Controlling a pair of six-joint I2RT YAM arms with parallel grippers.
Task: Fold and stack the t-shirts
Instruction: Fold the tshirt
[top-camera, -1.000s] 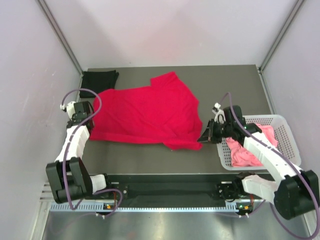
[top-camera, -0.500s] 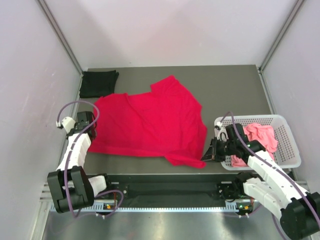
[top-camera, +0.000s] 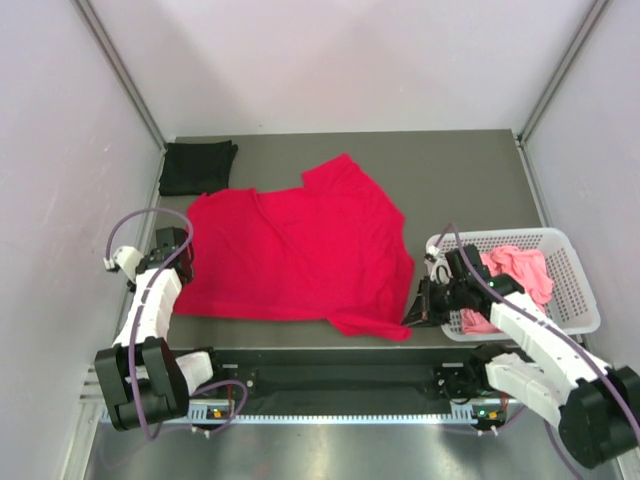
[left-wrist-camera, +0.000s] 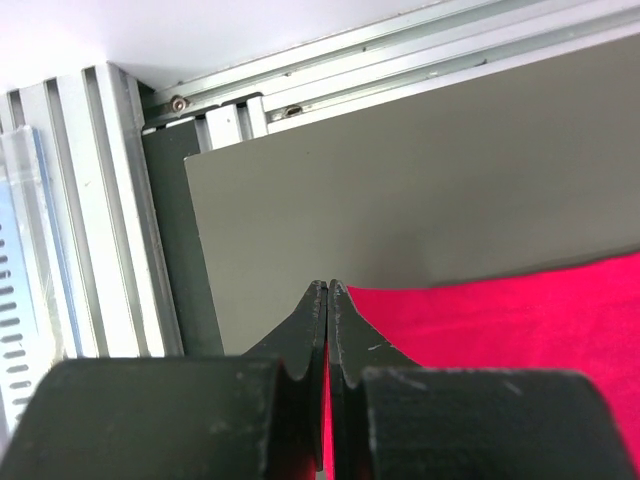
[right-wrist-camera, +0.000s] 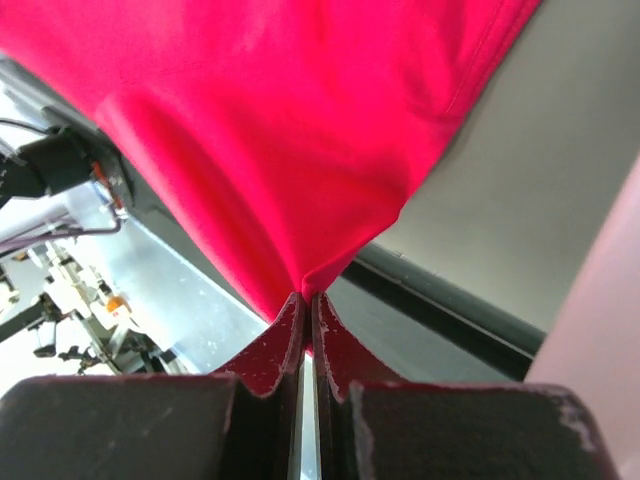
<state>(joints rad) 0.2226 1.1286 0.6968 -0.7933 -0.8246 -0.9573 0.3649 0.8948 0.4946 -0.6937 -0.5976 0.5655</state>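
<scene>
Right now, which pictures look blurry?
Left wrist: the left gripper is soft-edged up close, the table sharper. Right wrist: the right gripper is blurred too, the red shirt bright. Top: sharp, evenly lit, no glare.

pink shirt (top-camera: 520, 268) partly behind right arm (top-camera: 532, 338), wrist views crop red shirt (right-wrist-camera: 280, 120)

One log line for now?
left end effector: shut on red shirt | right end effector: shut on red shirt | pink shirt: in basket
</scene>
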